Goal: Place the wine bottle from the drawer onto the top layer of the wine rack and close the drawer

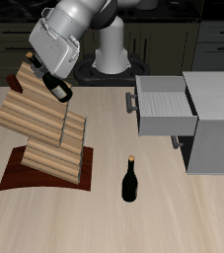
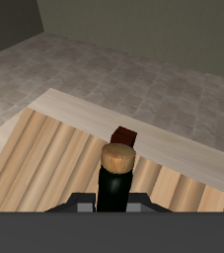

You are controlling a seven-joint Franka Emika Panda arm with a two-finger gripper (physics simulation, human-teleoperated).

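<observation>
My gripper is shut on the wine bottle, dark glass, held tilted just above the top layer of the wine rack. In the wrist view the wine bottle points away from my gripper, its tan cap over the light slats of the top layer. Whether the bottle touches the slats cannot be told. The grey drawer stands pulled out of its cabinet, its dark bar handle facing the rack; nothing shows inside it.
A second dark bottle stands upright on the table near the front edge, between the rack and the cabinet. The rack's reddish-brown base board lies under the lower tiers; its front edge and both sides show past the slats.
</observation>
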